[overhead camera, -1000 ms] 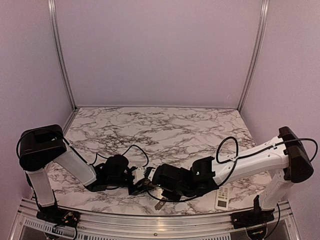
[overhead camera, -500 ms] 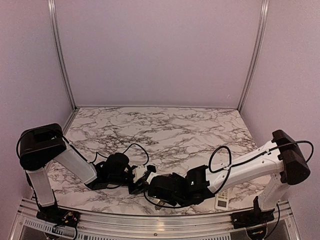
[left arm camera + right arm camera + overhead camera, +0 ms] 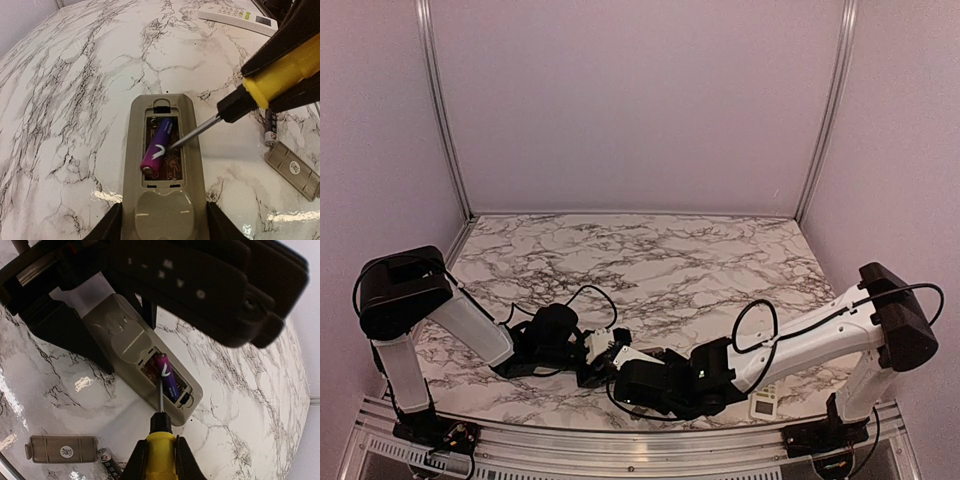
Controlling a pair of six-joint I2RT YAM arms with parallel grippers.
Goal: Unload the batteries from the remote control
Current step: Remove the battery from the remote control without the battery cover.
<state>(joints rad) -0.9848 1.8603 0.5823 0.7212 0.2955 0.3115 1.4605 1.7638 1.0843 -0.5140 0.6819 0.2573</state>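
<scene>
My left gripper (image 3: 163,224) is shut on the near end of a grey-beige remote control (image 3: 162,200), one finger on each side. The remote's back compartment is uncovered. A purple-blue battery (image 3: 157,146) lies askew in it. My right gripper (image 3: 161,452) is shut on a yellow-handled screwdriver (image 3: 160,447). The metal tip of the screwdriver touches the side of that battery (image 3: 167,376). One dark battery (image 3: 111,461) lies loose on the marble to the right of the remote (image 3: 270,129). From above, the two grippers meet at the near middle of the table (image 3: 610,358).
The flat grey cover plate (image 3: 292,170) lies on the marble beside the loose dark battery. A white remote with buttons (image 3: 237,19) lies farther off, near the right arm's base (image 3: 765,395). Black cables loop over the table by both arms.
The right arm has turned a little, keeping the screwdriver over the remote held by the left gripper. The left arm has stayed put.
</scene>
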